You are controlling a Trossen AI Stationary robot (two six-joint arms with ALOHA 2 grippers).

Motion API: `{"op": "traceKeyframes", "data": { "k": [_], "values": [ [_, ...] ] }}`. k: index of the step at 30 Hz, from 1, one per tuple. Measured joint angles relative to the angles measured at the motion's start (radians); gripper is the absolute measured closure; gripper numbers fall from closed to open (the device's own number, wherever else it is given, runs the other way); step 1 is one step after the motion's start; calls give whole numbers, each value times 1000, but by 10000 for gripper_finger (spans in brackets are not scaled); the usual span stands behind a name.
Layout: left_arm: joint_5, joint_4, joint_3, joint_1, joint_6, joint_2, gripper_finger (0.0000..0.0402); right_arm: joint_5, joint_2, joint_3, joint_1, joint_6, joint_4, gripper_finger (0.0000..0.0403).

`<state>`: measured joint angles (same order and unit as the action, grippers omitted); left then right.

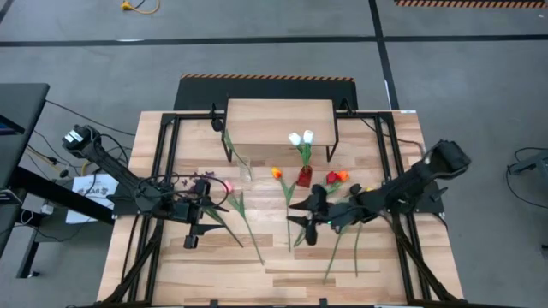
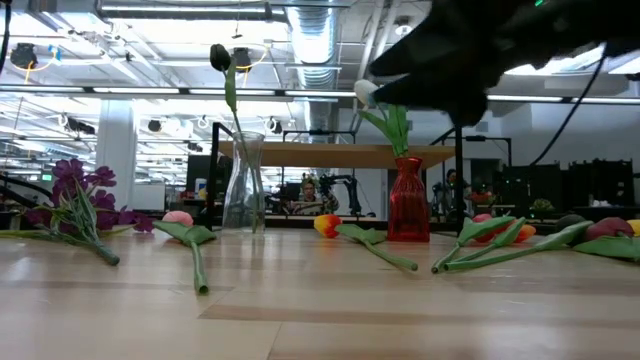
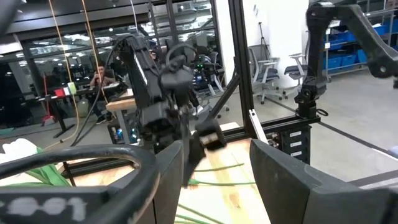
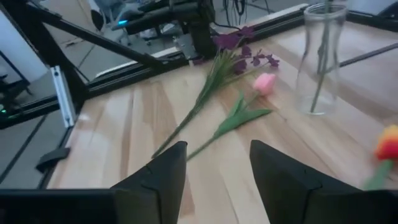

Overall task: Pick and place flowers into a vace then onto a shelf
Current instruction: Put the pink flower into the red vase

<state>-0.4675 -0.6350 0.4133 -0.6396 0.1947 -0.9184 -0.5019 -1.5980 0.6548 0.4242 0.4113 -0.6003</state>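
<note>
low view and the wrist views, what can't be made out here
- Low view: the left gripper is out of sight; the right gripper fills the top right and covers the white tulips above the red vase.
- High view: the clear vase is too small and faint for its contents to be seen.
- Left wrist view: the left gripper's fingers and a dark ring block the tabletop.
- Right wrist view: the orange tulip is cut off by the edge.

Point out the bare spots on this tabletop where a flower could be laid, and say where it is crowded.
Bare wood lies along the front edge of the table, ahead of the left gripper. Another bare strip lies between the pink tulip and the orange tulip. It is crowded around the red vase and the right gripper, where stems lie close together.
</note>
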Motion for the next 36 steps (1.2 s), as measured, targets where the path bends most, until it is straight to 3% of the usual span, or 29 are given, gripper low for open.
{"op": "traceKeyframes", "data": {
  "k": [12, 36],
  "values": [
    [1, 1, 0, 0, -65, 0, 227, 2, -336, 239, -46, -84, -60, 245],
    [1, 1, 0, 0, -87, 0, 227, 12, -607, 582, -111, -106, 82, 275]
  ]
}}
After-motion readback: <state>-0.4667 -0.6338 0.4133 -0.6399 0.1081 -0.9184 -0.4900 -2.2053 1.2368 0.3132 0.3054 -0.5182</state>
